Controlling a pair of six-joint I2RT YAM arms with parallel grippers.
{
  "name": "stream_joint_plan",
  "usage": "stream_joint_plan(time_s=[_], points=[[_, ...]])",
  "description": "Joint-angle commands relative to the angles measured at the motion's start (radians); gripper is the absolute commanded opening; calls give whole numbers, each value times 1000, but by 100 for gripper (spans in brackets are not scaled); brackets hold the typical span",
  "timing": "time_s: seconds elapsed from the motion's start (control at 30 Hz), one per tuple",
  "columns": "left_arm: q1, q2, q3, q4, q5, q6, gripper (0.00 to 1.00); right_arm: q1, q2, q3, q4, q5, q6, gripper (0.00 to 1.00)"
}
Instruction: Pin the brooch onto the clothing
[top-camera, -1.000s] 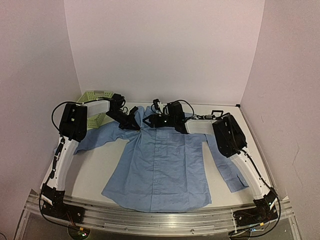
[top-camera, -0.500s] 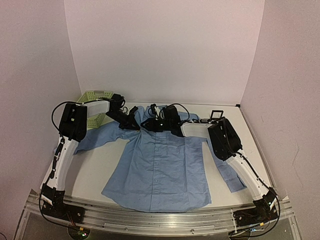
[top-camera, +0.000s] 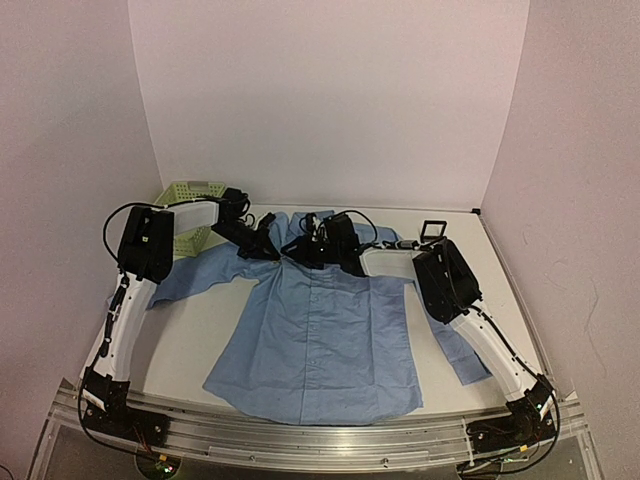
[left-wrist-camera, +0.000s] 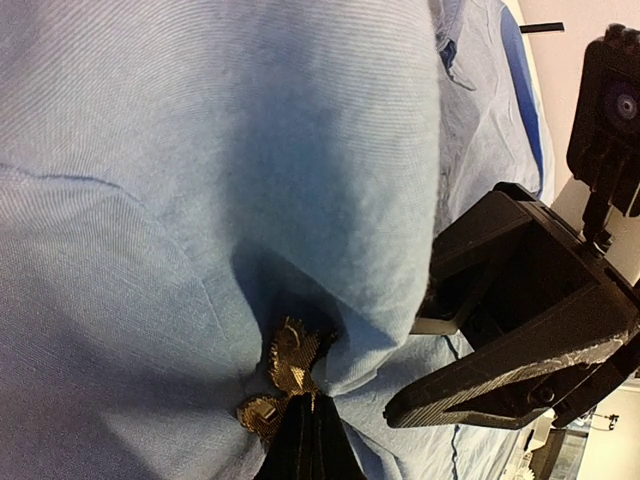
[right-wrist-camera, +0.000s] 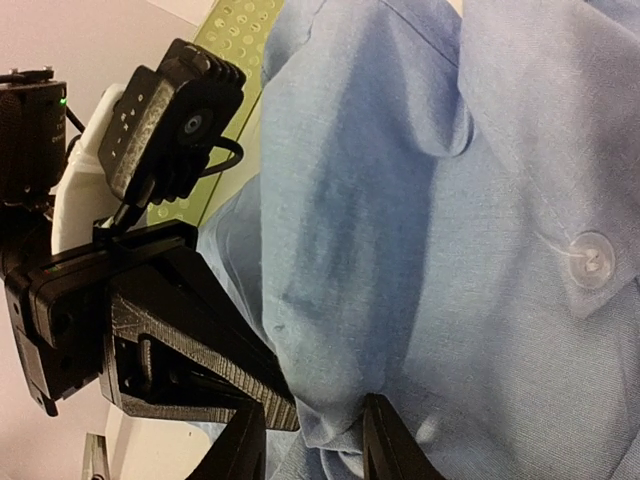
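Left end effector (left-wrist-camera: 300, 445) grips brooch (left-wrist-camera: 287, 362) (golden-brown, faceted) against blue clothing (left-wrist-camera: 200, 150).

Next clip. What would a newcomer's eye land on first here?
The light blue shirt lies spread flat in the middle, with the left gripper and right gripper tip to tip at its collar. The left wrist view shows the left gripper shut on a small golden-orange brooch pressed into bunched fabric. A green basket sits back left.
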Motion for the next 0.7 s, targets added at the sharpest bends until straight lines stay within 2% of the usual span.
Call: stream_joint_plan(time_s=[0.0, 0.13, 0.27, 0.5, 0.67], points=[[-3, -29, -34, -5, -50, 14, 0, 43, 22, -1, -66, -53, 103, 27], [-3, -30, -39, -6, -49, 13, 0, 57, 9, -38, -80, -21, 129, 25], [-3, -30, -50, -9, -51, 11, 0, 71, -12, -76, -106, -10, 131, 27], [-3, -45, -73, -39, -45, 13, 0, 100, -18, -90, -208, 13, 130, 26], [-4, -111, -209, -55, -24, 3, 0, 116, -114, -224, -225, 54, 84, 30]])
